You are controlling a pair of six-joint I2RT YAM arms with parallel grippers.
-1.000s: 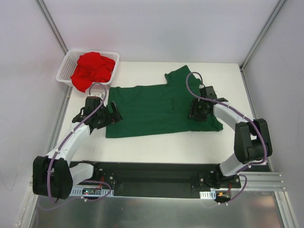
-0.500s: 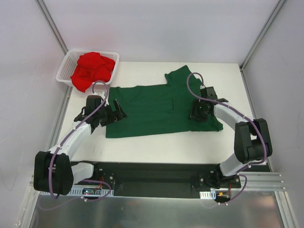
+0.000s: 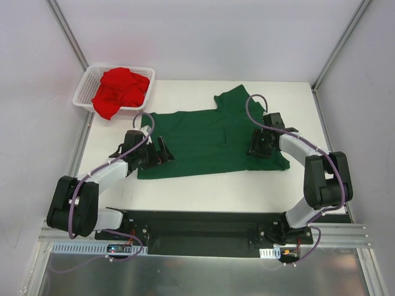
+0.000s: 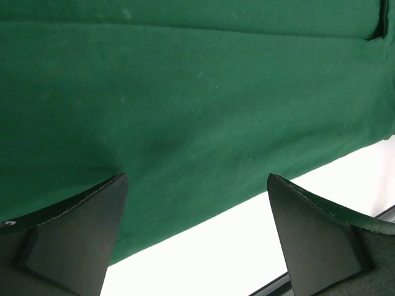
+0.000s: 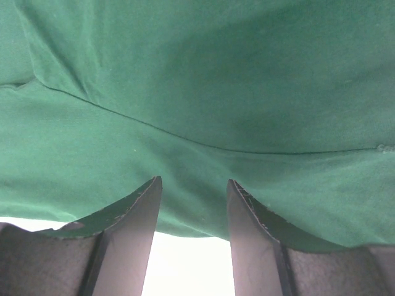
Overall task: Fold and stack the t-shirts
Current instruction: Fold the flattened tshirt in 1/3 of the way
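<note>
The spread shirt [image 3: 203,139] lies on the table [image 3: 185,92], centre to right. The other shirt [image 3: 120,89] sits in the basket [image 3: 85,86] at the far left corner. The left gripper [image 3: 162,151] is over the spread shirt's near left corner, the right gripper [image 3: 259,147] over its right end.

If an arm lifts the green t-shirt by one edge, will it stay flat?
Probably flop: the green t-shirt lies limp and creased, so it should sag from the held edge. Pushing would likely bunch it, like the red t-shirt heaped in the basket.
</note>
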